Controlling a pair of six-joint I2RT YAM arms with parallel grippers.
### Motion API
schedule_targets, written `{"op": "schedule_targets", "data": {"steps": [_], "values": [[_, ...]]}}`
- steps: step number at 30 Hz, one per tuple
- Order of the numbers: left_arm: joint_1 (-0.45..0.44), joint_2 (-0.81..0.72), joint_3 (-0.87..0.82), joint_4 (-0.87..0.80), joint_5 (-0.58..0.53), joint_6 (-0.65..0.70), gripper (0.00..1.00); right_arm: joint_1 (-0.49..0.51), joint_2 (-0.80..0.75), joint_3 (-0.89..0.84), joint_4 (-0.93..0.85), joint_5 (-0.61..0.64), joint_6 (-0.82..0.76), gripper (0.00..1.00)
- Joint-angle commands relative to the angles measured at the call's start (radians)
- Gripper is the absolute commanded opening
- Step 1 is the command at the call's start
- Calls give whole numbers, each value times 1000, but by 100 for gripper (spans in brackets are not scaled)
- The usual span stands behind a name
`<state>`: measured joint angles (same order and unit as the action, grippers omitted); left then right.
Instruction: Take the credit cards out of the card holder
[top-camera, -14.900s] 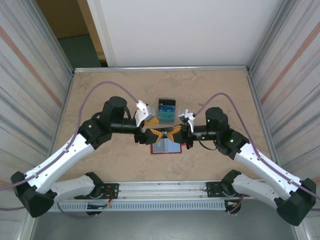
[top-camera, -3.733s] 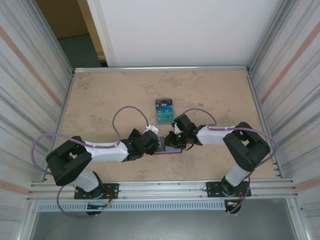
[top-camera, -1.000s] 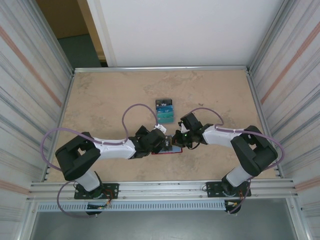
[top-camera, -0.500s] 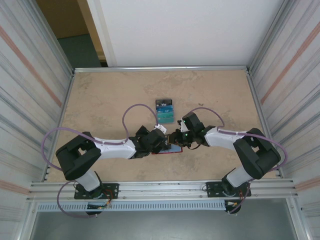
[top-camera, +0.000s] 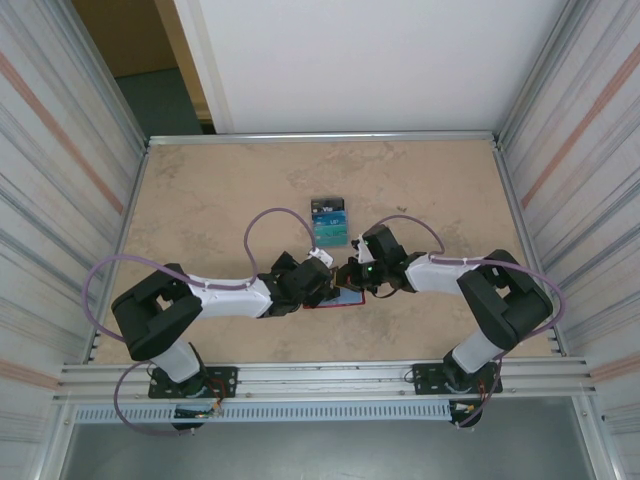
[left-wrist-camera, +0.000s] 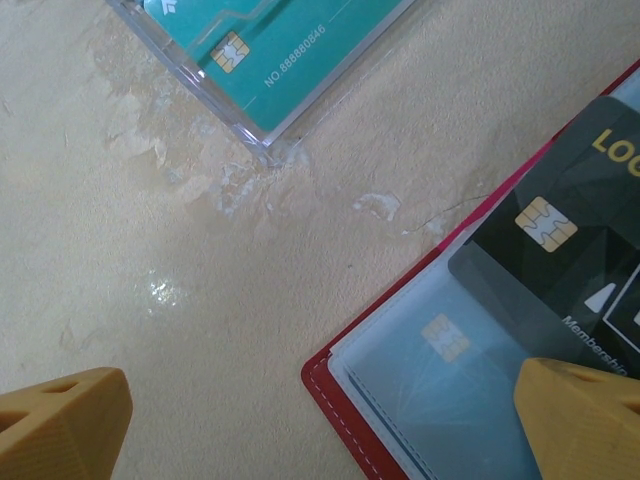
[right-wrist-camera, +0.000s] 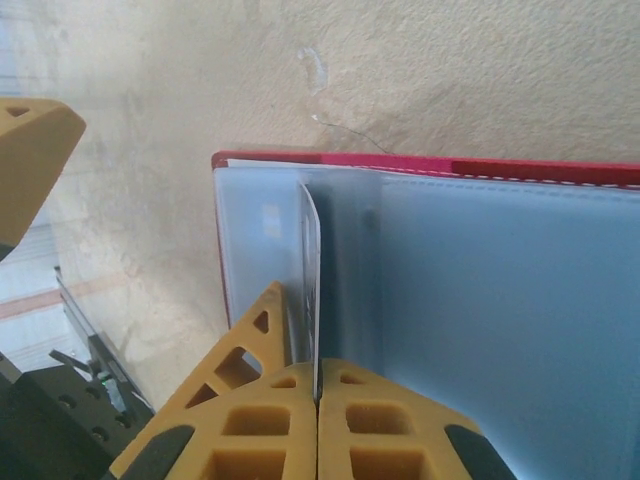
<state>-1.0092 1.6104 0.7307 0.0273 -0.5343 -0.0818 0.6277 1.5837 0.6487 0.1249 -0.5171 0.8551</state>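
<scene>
1. On the tan table (top-camera: 200, 200), near its middle, the red card holder (top-camera: 338, 299) lies open and flat. My two grippers meet over it from either side.
2. My right gripper (right-wrist-camera: 317, 385) is pinched tight on a thin card (right-wrist-camera: 310, 260). The card is seen edge-on, standing up from among the holder's pale bluish sleeves (right-wrist-camera: 500, 300).
3. My left gripper (left-wrist-camera: 320, 425) is spread wide and holds nothing. One yellow fingertip (left-wrist-camera: 65, 420) is over bare table, the other over the holder's near corner. I cannot tell whether either one touches down.
4. My left wrist camera shows a dark card (left-wrist-camera: 565, 230) with a gold chip and pale lettering over the open holder. It overlaps a sleeve that has a paler card inside. I cannot tell whether this is the card my right fingers grip.
5. Beyond the holder, farther from my bases, the pile of blue and teal credit cards (top-camera: 330, 222) sits apart from it. Up close, the top teal one lies in a clear case (left-wrist-camera: 215, 105), with its chip and printed number showing.
</scene>
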Motion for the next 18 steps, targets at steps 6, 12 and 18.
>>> {"op": "schedule_targets", "data": {"steps": [6, 12, 18], "values": [[-1, -61, -22, -31, -21, -17, 99, -6, -71, 28, -174, 114, -77, 2], [1, -126, -22, -50, -33, -19, 99, -5, -155, 35, -245, 149, -124, 1], [8, -241, -23, -87, -68, -39, 99, 4, -260, 61, -325, 181, -202, 1]]}}
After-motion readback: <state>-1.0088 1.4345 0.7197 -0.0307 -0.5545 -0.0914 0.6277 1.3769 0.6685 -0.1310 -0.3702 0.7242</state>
